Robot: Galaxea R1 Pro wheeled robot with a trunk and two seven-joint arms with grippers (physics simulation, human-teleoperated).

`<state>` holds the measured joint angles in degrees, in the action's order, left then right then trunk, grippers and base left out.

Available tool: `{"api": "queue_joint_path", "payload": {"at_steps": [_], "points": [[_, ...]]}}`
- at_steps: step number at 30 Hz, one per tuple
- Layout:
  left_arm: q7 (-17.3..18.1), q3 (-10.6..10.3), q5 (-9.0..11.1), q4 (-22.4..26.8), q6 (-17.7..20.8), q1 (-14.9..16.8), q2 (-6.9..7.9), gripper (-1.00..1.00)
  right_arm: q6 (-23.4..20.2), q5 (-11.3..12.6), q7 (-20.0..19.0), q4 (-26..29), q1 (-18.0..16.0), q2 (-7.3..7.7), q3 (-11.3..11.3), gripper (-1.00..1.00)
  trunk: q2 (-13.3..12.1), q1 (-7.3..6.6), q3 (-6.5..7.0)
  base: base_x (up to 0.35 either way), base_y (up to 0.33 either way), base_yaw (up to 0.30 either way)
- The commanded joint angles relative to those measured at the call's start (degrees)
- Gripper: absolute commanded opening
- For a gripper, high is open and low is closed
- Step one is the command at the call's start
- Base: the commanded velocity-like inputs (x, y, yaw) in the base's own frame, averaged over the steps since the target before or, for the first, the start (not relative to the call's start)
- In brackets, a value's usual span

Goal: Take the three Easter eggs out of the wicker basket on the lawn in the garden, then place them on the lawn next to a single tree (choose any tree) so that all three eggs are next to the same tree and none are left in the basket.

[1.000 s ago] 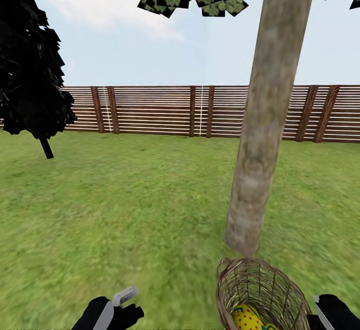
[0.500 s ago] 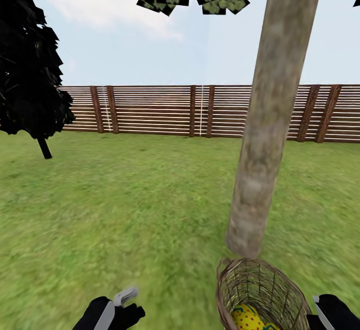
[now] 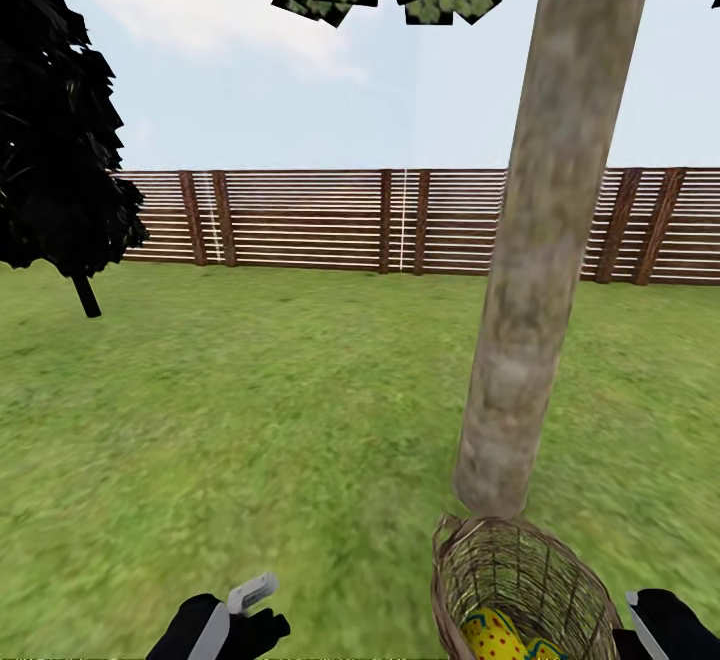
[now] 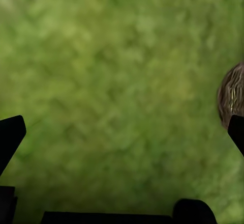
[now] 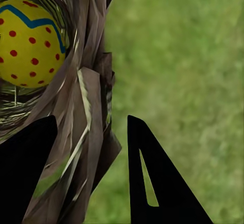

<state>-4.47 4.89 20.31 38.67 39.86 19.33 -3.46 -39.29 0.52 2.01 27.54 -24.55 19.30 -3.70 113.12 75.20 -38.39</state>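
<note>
The wicker basket (image 3: 525, 575) sits at the bottom right of the head view, just in front of the foot of the tree (image 3: 525, 270) with the pale trunk. Two yellow red-dotted Easter eggs (image 3: 493, 635) lie inside it; one egg (image 5: 28, 40) shows large in the right wrist view. My right gripper (image 5: 91, 173) has its two dark fingers on either side of the basket's woven wall (image 5: 86, 107), closed on the rim. My left gripper (image 4: 122, 132) hangs open over bare lawn (image 4: 117, 66), with the basket's edge (image 4: 231, 96) off to one side.
A narrow near-black tree (image 3: 60, 130) stands at the far left. A slatted wooden fence (image 3: 300, 220) closes off the back of the lawn (image 3: 250, 410). Open grass stretches left of the pale trunk.
The whole view has shifted a little: the pale trunk leans further right in the picture. The basket and both grippers keep their places in the picture.
</note>
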Motion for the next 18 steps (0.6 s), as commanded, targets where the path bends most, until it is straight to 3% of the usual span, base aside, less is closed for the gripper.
{"api": "queue_joint_path", "payload": {"at_steps": [1,18], "points": [[-0.5,0.2,0.61,0.09,0.3,0.01,-0.06,1.0,-0.26,0.19,0.18,0.07,-0.05,-0.03,-0.17,-1.0,0.45,0.22,-0.24,0.0,0.0,0.0],[-0.46,0.21,0.61,0.16,0.3,0.02,-0.09,1.0,-0.26,0.01,0.17,0.05,-0.05,-0.05,-0.2,-1.0,6.46,3.51,-2.94,0.0,0.0,0.0]]}}
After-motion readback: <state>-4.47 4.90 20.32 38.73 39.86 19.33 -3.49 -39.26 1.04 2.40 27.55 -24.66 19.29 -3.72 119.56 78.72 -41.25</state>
